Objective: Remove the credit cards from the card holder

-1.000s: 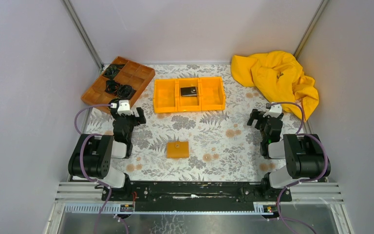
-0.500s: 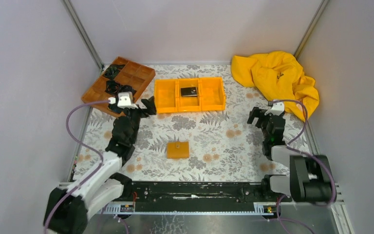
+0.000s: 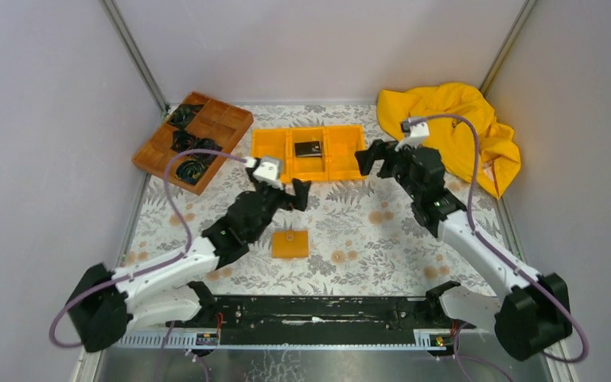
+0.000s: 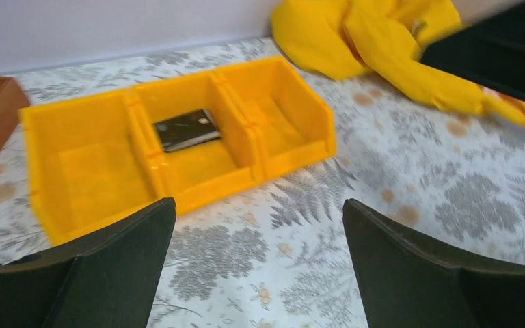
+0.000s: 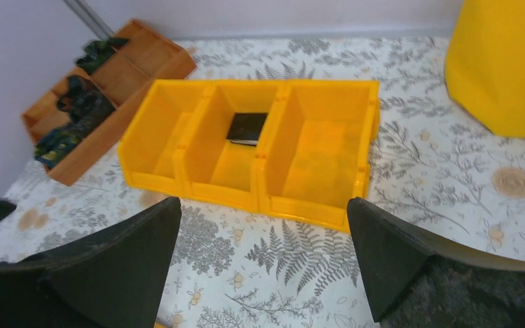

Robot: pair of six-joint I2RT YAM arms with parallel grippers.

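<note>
Card holder [image 3: 290, 243]: small orange-tan square, folded shut and lying flat on the flower-patterned desk [image 3: 350, 231], near-centre, round snap showing on its upper face. Nothing touches it.

One black credit card [image 3: 308, 149] lies flat in the middle compartment of the orange three-compartment bin [image 3: 269, 177], which sits at 12 o'clock from the holder, well apart from it. The left wrist view shows the same card [image 4: 186, 129] on the compartment floor toward the far wall; the right wrist view has it [image 5: 247, 128] there too. The two side compartments show only orange floor.

Left claw [image 3: 294, 195]: at 12 o'clock from the holder, between holder and bin, above the desk. Released; fingers spread wide with only desk pattern between them in its wrist view [image 4: 258, 212].

Right claw [image 3: 371, 159]: at about 1 o'clock from the holder, just beside the bin's right end. Also released, fingers wide apart and grasping nothing [image 5: 263, 205].

Brown wooden divided tray [image 3: 227, 119] at 10 o'clock, dark tangled items in several cells. Crumpled yellow cloth [image 3: 453, 127] at 2 o'clock, in the far right corner.
</note>
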